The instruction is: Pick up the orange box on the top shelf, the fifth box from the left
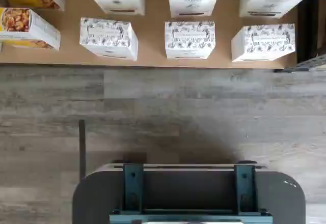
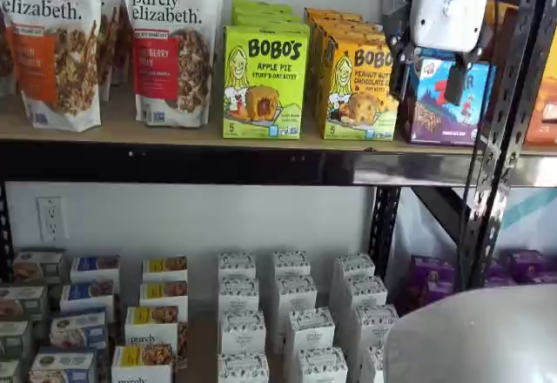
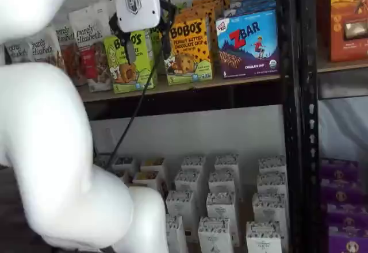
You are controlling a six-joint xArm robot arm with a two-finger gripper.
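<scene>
The orange box (image 2: pixel 355 87) (image 3: pixel 188 49) stands upright at the front of a row of like cartons on the top shelf (image 2: pixel 174 164) (image 3: pixel 190 95), between a lime-green carton and a blue one. My gripper (image 2: pixel 428 77) (image 3: pixel 148 45) hangs in front of the shelf at box height, well short of the cartons. Its white body is above and its two black fingers point down. A plain gap shows between the fingers and nothing is in them, so it is open. The wrist view shows only the lower level and floor, not the orange box.
A lime-green Apple Pie box (image 2: pixel 264 78) (image 3: pixel 123 63) and a blue ZBar box (image 2: pixel 452 109) (image 3: pixel 248 43) flank the orange one. Granola bags (image 2: pixel 57 43) stand further left. A black perforated upright (image 2: pixel 505 122) (image 3: pixel 296 115) rises at the right. Small white boxes (image 2: pixel 287 313) (image 1: pixel 189 39) fill the lower level.
</scene>
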